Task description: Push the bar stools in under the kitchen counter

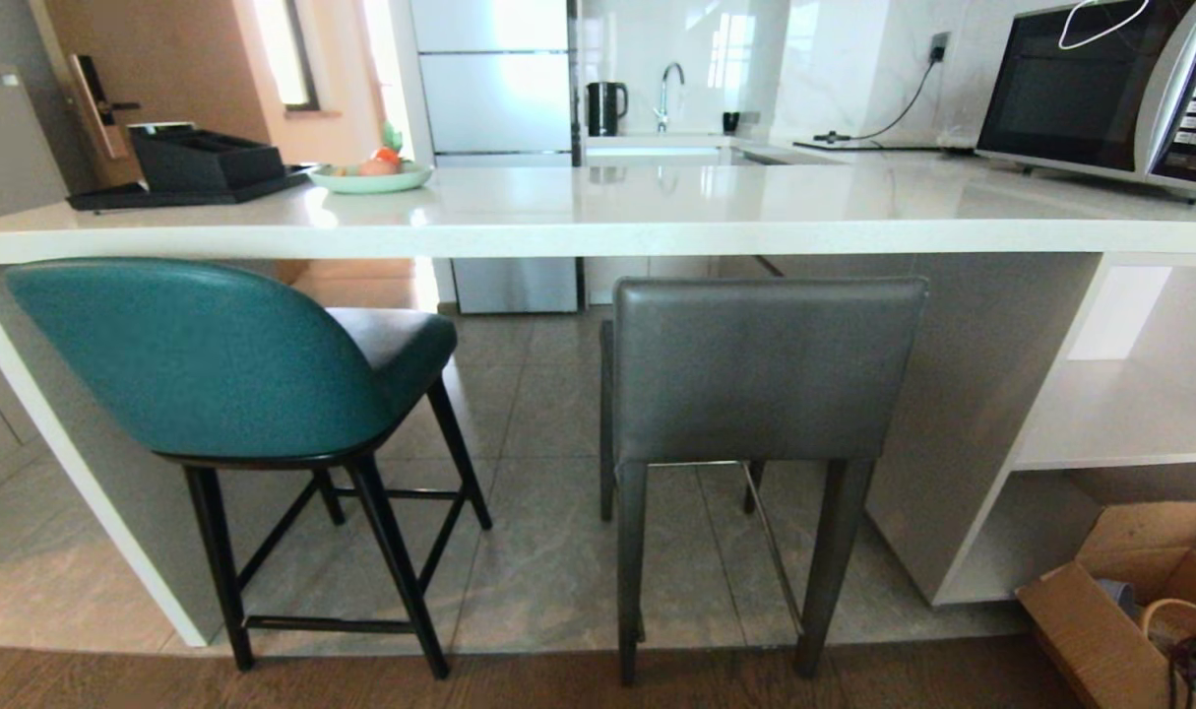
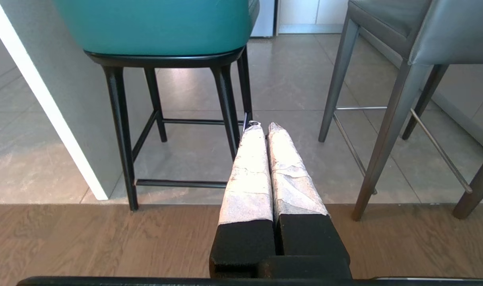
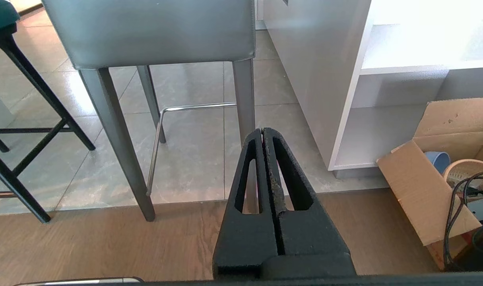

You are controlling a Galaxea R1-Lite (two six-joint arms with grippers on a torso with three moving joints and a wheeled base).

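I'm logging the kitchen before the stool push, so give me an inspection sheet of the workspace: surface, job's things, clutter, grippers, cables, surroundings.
Surface: kitchen counter, glossy white top; grey tile floor below, wood floor nearer the robot.
Job's things: teal stool on the left, turned at an angle; grey stool on the right, square to the counter. Both backs sit out from the counter edge.
Clutter: black tray, fruit plate and microwave on the counter; open cardboard box on the floor at right.
Grippers: left gripper shut, empty, low behind the teal stool; right gripper shut, empty, low behind the grey stool.
Cables: black cord to a wall socket.
Surroundings: sink tap, kettle.
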